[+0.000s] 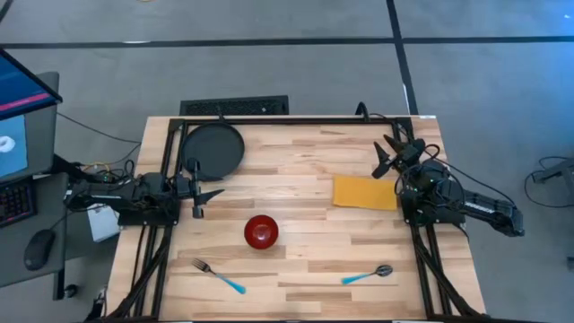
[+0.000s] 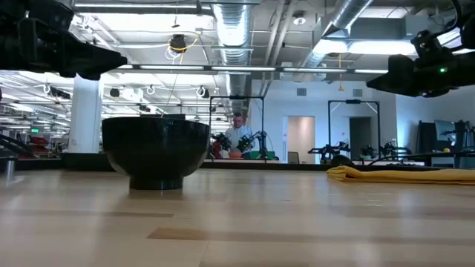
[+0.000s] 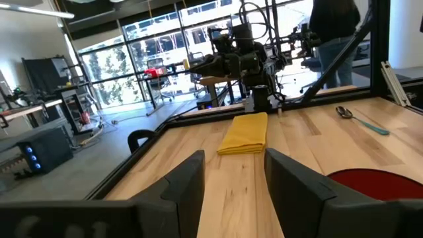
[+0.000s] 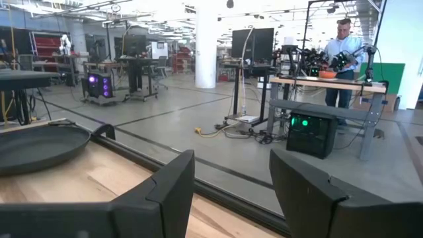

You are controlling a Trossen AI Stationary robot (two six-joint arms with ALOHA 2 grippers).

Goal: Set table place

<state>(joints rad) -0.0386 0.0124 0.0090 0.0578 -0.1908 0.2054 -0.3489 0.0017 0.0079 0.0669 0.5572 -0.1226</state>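
On the light-wood table (image 1: 305, 260) lie a round black plate (image 1: 213, 150) near the far left corner, a small red bowl (image 1: 261, 231) at the middle, a yellow napkin (image 1: 365, 192) flat toward the right, a blue-handled fork (image 1: 218, 275) and a blue-handled spoon (image 1: 368, 274) near the near edge. My left gripper (image 1: 204, 190) hovers open at the left edge, pointing right; its wrist view shows the napkin (image 3: 244, 132), the bowl (image 3: 377, 182) and the spoon (image 3: 360, 120). My right gripper (image 1: 387, 154) hovers open beyond the napkin, pointing toward the far edge. The plate (image 4: 39, 145) shows in its wrist view.
In the low view the bowl (image 2: 156, 152) stands left and the napkin (image 2: 404, 174) right, both arms above. Black frame rails run along the table's left and right edges. A monitor, keyboard and mouse sit left of the table. A person (image 4: 344, 53) stands at a bench in the room behind.
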